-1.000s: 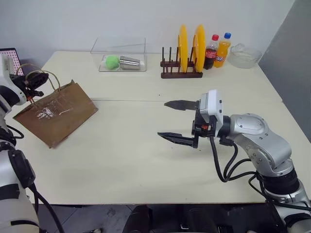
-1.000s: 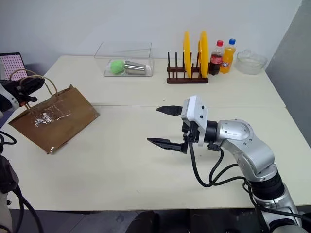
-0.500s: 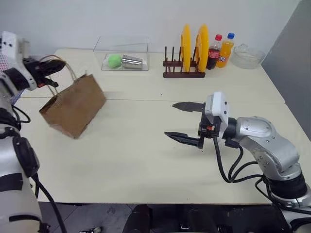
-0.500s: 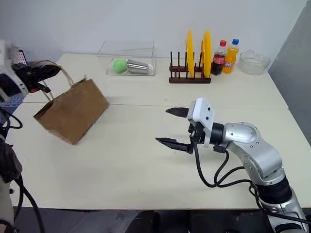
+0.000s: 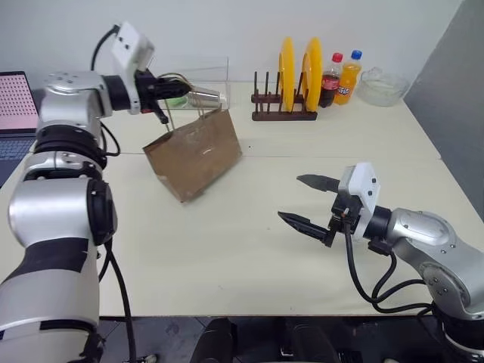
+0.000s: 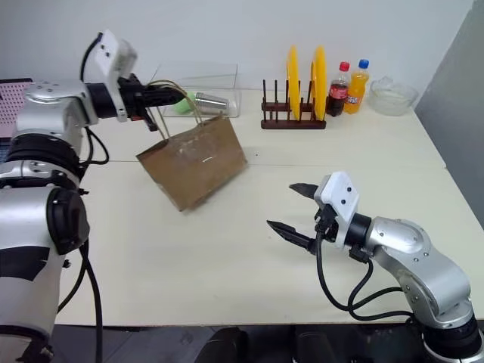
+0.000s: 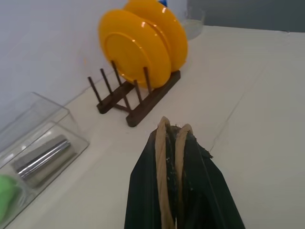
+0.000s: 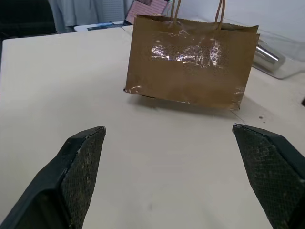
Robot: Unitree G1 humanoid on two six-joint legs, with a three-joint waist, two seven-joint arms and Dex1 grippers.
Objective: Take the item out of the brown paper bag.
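The brown paper bag (image 5: 195, 155) hangs tilted by its two loop handles (image 7: 167, 162), with its lower corner close to the table (image 5: 227, 249). My left gripper (image 5: 168, 88) is shut on those handles above the bag's top edge, left of the table's middle. In the right wrist view the bag (image 8: 190, 67) shows its creased face with faint white marks. My right gripper (image 5: 291, 198) is open and holds nothing, well above the table at the front right, well apart from the bag. The item is hidden from view.
At the table's back stand a clear box (image 5: 215, 76) with a green ball and a metal cup, a wooden rack with yellow plates (image 5: 291, 76), two bottles (image 5: 336, 76) and a glass bowl (image 5: 382, 87). A laptop (image 5: 15, 102) sits at the far left.
My left gripper has closed on the handles and carried the bag up and to the right, from the table's left edge toward its middle. My right gripper has drawn back a little, still open.
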